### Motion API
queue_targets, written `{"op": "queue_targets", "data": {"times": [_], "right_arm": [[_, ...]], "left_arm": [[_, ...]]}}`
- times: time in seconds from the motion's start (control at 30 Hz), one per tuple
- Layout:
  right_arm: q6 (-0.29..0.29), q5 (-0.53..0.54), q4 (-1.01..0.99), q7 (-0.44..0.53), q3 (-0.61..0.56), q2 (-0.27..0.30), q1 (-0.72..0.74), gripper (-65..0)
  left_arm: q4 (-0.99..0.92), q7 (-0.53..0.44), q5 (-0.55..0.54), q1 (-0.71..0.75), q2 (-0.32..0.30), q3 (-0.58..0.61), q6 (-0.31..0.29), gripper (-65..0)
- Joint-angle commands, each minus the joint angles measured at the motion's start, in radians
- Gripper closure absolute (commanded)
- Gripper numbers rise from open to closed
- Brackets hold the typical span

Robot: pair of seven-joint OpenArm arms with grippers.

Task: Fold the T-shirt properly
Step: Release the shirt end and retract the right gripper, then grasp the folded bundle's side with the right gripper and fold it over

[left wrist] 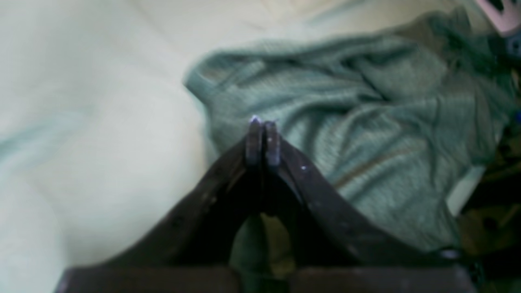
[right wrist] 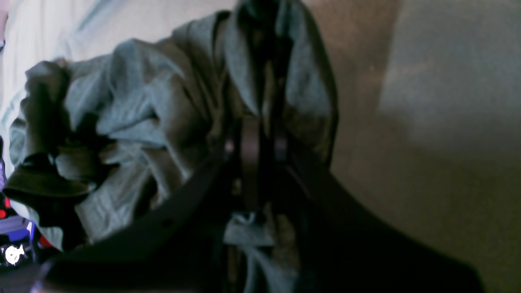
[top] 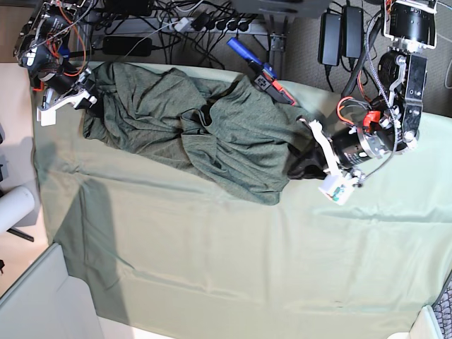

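Broadly, the pale mint-green smooth table sheet (top: 233, 261) covers nearly the whole work surface in the base view, creased near its lower-left corner and bare across its lower half. On its upper part lies the dark heathered grey-green knit T-shirt (top: 212, 134), spread in a rumpled band from the sheet's upper-left corner across to right of centre, with deep folds bunched through its middle and a hem (left wrist: 195, 81) rolled at the edge that shows in the left wrist view.

At the shirt's right end sits the left arm's black two-fingered gripper (left wrist: 263, 138), raised well above the sheet with its white wrist housing (top: 337, 185) just beside the cloth. Its jaws stand pressed together; whether any fabric is caught between them I cannot tell, since the shirt lies just behind the tips and dark cloth shows under the fingers.

At the shirt's far left end, the right arm's black gripper (right wrist: 260, 138) has its jaws drawn narrow with shirt fabric bunched up between and around them.

Behind the table's far edge, a tangle of black cables and power bricks (top: 212, 21) lies on the floor.
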Motion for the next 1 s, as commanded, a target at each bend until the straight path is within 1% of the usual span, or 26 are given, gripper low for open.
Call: {"op": "queue_targets", "data": {"times": [0.0,0.1,0.2,0.33,0.47,0.67,0.77,0.87,0.97], "right_arm": [[0.007,-0.017,0.008,0.010,0.001,0.019,0.003,0.0],[0.007,-0.033,0.008,0.026,0.001,0.032,0.009,0.0],[0.007,-0.043,0.008,0.027,0.001,0.053,0.033,0.0],[0.007,-0.058,0.008,0.027,0.003,0.091,0.073,0.0],[0.007,-0.077,0.007,0.026,0.003,0.120,0.113,0.0],[0.006,-0.081,0.007,0.031,0.003,0.162,0.119,0.0],[0.005,-0.072,0.007,0.029,0.003,0.166,0.119,0.0],[0.007,-0.003,0.008,0.002,0.003,0.160,0.119,0.0],[0.008,0.045,0.016,-0.030,0.003,0.131,0.119,0.0]], "left_arm": [[0.016,-0.028,-0.034,-0.014,-0.001,-0.026,-0.019,-2.2],[0.016,-0.024,-0.071,-0.013,-0.001,-0.092,-0.019,-2.2],[0.016,0.001,-0.103,-0.013,-0.001,-0.128,-0.019,-2.2],[0.016,0.047,-0.121,-0.013,-0.001,-0.134,-0.019,-2.2],[0.016,0.049,-0.121,-0.013,-0.003,-0.134,-0.019,-2.2],[0.016,0.051,-0.133,-0.013,-0.020,-0.134,-0.019,-2.2],[0.016,0.051,-0.132,-0.013,-0.020,-0.134,-0.019,-2.2],[0.016,0.051,-0.132,-0.013,-0.020,-0.134,-0.019,-2.2],[0.016,0.052,-0.126,-0.013,-0.021,-0.134,-0.019,-2.2]]}}
